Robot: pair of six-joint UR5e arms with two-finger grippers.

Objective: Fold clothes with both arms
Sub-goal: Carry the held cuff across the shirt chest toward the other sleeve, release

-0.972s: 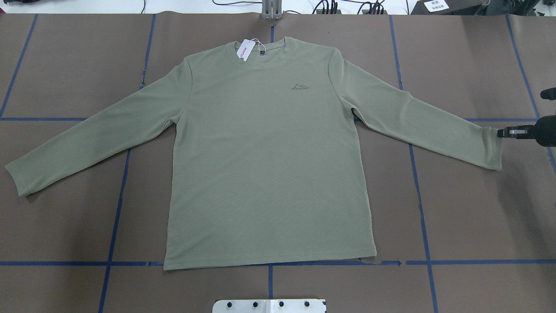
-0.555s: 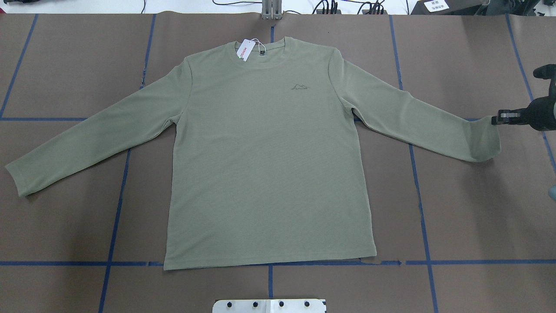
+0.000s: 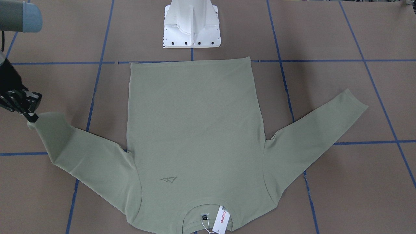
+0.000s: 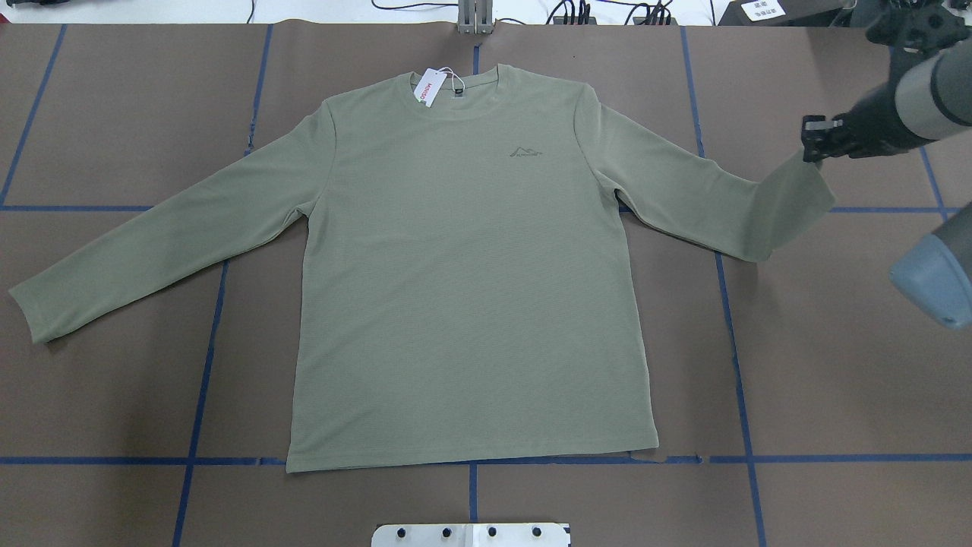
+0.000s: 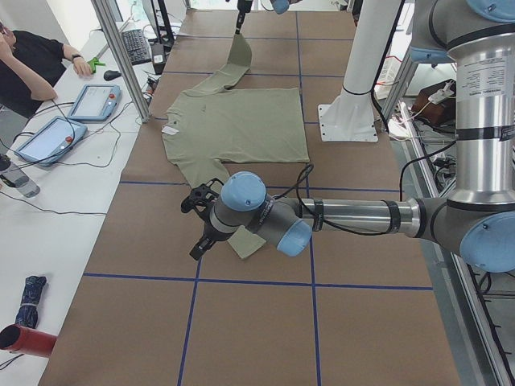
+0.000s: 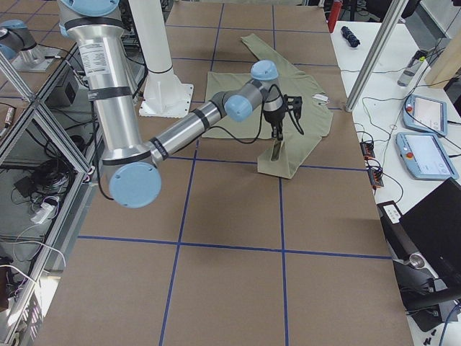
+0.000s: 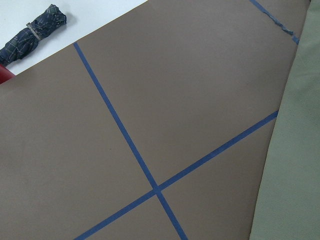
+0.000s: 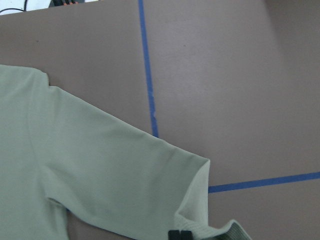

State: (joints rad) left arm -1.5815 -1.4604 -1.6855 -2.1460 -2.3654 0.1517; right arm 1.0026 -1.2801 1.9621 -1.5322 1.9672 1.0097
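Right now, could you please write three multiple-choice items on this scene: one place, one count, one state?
1. Where on the pale sage-green long-sleeved knit shirt is the white hang tag? A bottom hem; B neckline; C chest.
2. How many sleeves lie flat on the brown table? A none; B one; C two.
3. The right gripper is: A open above the table; B resting flat on the table; C shut on a sleeve cuff.
Answers: 1 B, the tag lies beside the collar; 2 B, only the sleeve on the robot's left lies flat; 3 C, the cuff hangs lifted from it.
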